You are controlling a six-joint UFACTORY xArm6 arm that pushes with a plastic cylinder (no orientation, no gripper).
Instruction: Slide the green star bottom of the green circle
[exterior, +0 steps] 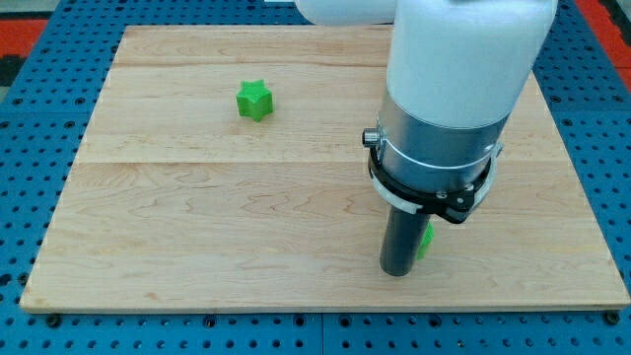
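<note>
A green star (pixel 254 100) lies on the wooden board (pixel 197 217) in the upper left part of the view. A second green block (pixel 426 240), the green circle as far as I can tell, is mostly hidden behind my rod at the lower right; only a sliver shows. My tip (pixel 398 270) rests on the board, right beside this hidden green block at its left. The tip is far from the green star, which lies up and to the left of it.
The arm's large white and grey body (pixel 454 89) fills the upper right of the view and hides the board beneath it. A blue pegboard table (pixel 30 118) surrounds the board. The board's bottom edge runs just below my tip.
</note>
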